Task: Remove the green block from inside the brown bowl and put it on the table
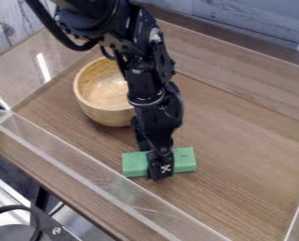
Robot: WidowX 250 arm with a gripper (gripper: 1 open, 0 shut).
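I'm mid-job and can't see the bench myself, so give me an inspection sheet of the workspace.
Surface: brown wood-grain tabletop, clear acrylic wall along the near side.
Green block: lying flat on the tabletop, outside the bowl, its middle hidden by the gripper.
Brown bowl: upright beyond the block, partly hidden by the arm; no block seen in its visible interior.
Clutter: nothing seen.
Gripper: down over the block, fingertips at its middle; whether it grips or has let go, I cannot tell.
Cables: black cable looping beside the arm; more dark cabling outside the wall, lower left.
Surroundings: grey wood-look panels behind the table.
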